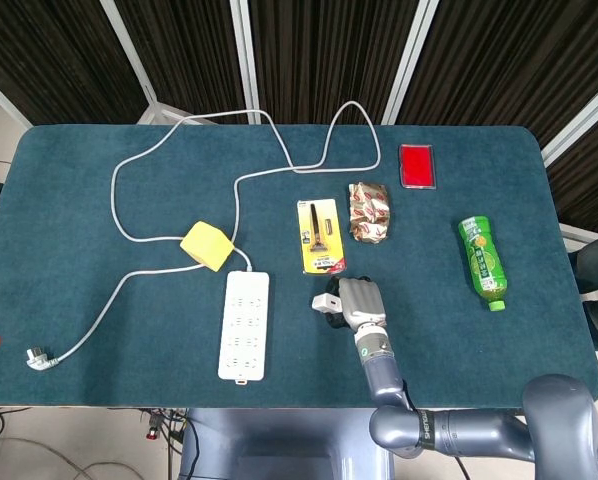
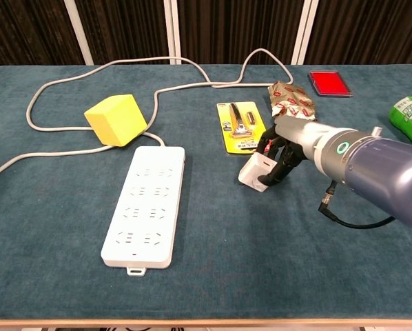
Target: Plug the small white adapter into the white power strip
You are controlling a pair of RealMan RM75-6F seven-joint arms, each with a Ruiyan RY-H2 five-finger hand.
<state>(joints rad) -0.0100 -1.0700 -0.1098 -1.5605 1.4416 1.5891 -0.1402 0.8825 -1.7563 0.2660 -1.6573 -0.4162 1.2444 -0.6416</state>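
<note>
The small white adapter [image 1: 325,301] [image 2: 253,171] sits tilted on the blue table, right of the white power strip [image 1: 244,325] [image 2: 146,205]. My right hand [image 1: 357,303] [image 2: 285,145] is over the adapter, its dark fingers curled round it from behind and in front, gripping it. The adapter still touches the table. The strip lies flat with its sockets facing up and nothing plugged in. My left hand shows in neither view.
A yellow cube [image 1: 207,246] [image 2: 115,118] rests at the strip's far end on the grey cable. A razor pack [image 1: 320,236], a snack packet [image 1: 369,211], a red card [image 1: 417,165] and a green bottle [image 1: 482,262] lie beyond and to the right. The strip's plug [image 1: 39,358] lies near the left front edge.
</note>
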